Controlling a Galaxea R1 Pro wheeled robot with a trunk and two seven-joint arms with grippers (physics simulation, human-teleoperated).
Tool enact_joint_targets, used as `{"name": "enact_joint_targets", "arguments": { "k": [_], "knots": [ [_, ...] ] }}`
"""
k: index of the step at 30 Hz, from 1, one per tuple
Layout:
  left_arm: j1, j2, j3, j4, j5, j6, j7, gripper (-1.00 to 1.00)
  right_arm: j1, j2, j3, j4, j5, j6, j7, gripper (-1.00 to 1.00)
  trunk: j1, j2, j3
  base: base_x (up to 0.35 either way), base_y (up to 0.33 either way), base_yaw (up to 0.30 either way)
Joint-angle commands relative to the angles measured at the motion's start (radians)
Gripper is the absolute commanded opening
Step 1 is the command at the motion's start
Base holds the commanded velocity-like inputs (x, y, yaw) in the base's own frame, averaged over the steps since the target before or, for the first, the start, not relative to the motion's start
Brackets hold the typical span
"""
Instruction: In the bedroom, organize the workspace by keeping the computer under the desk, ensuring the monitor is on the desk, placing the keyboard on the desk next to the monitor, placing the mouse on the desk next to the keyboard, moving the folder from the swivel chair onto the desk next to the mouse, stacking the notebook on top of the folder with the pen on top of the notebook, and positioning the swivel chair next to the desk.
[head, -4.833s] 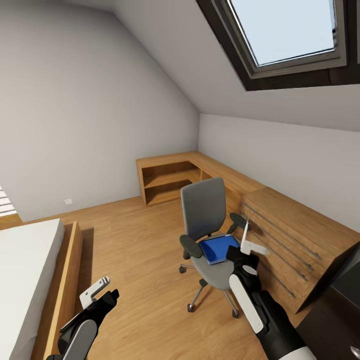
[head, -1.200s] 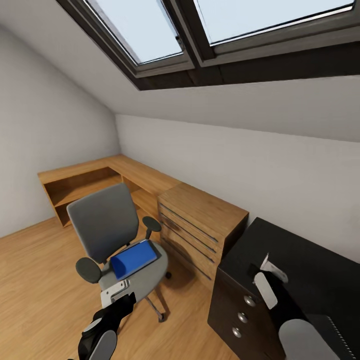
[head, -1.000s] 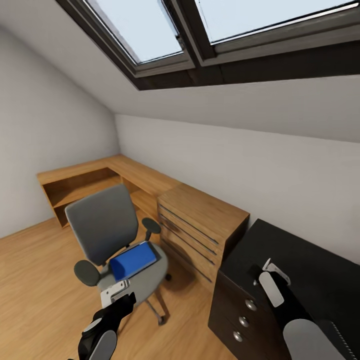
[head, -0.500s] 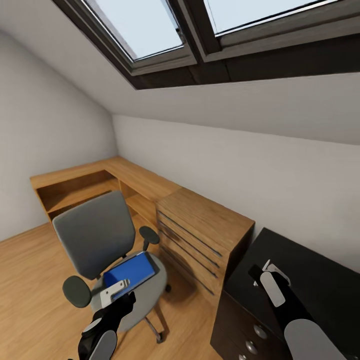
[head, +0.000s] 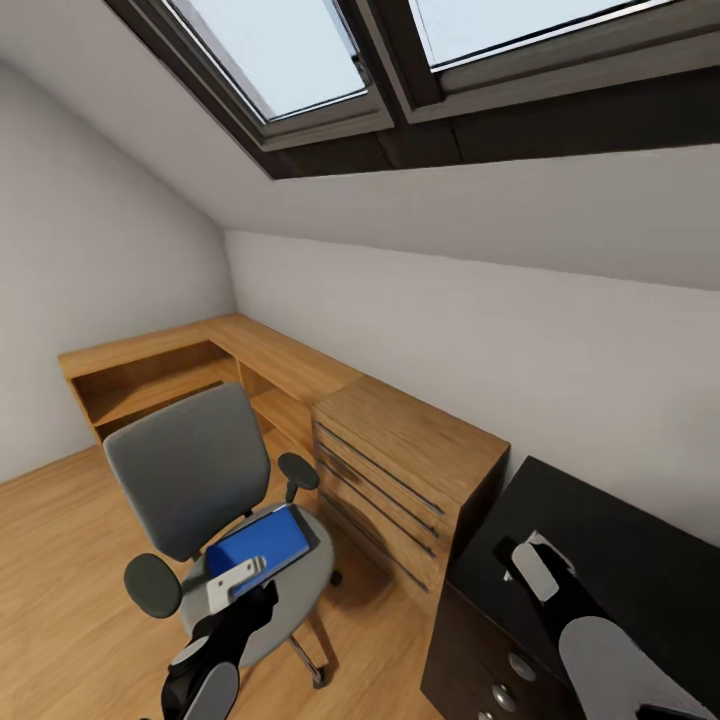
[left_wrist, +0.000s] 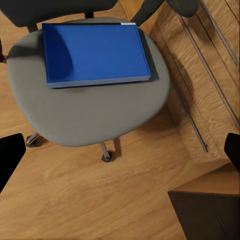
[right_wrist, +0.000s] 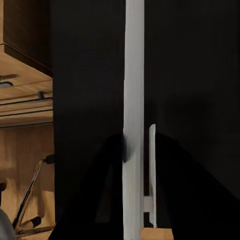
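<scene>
No readable text, label, brand, number or sign anywhere. Blank blue cover on the folder (left_wrist: 95, 54) ahead of the left gripper, plain grey seat on the swivel chair (head: 190, 470), bare black top on the desk (head: 620, 540) under the right gripper.

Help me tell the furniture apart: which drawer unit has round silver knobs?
The black desk at the right, under the right hand; the light wooden chest beside it has long bar handles.
</scene>
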Motion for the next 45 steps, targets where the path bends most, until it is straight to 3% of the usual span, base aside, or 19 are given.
{"name": "enact_joint_targets", "arguments": {
  "k": [1, 5, 6, 9, 13, 45],
  "knots": [
    [-0.001, 0.001, -0.003, -0.004, 0.005, 0.003, 0.008, 1.00, -0.008, 0.000, -0.001, 0.014, -0.006, -0.007, -0.005, -1.00, 0.001, -0.002, -0.002, 0.000, 0.000, 0.000],
    [-0.002, 0.001, -0.005, -0.024, 0.006, 0.003, 0.026, 1.00, -0.048, -0.004, -0.001, 0.095, -0.005, -0.067, -0.005, -1.00, 0.001, -0.002, -0.002, 0.000, 0.000, 0.000],
    [-0.002, -0.002, -0.009, -0.034, 0.007, 0.003, 0.087, 1.00, -0.063, -0.008, -0.001, 0.127, -0.005, -0.087, -0.005, -1.00, 0.001, -0.002, -0.002, 0.000, 0.000, 0.000],
    [-0.002, -0.003, -0.018, -0.038, 0.007, -0.001, 0.135, 1.00, -0.067, -0.009, -0.001, 0.139, -0.004, -0.093, -0.005, -1.00, 0.001, -0.002, -0.002, 0.000, 0.000, 0.000],
    [-0.002, -0.004, -0.023, -0.040, 0.007, -0.022, 0.154, 1.00, -0.069, -0.009, -0.001, 0.144, -0.004, -0.096, -0.005, -1.00, 0.001, -0.002, -0.002, 0.000, 0.000, 0.000],
    [-0.002, -0.002, -0.025, -0.040, 0.008, -0.036, 0.162, 1.00, -0.070, -0.006, -0.002, 0.135, -0.006, -0.109, -0.009, -1.00, 0.123, -0.226, -0.103, 0.000, 0.000, 0.000]
  ]
}}
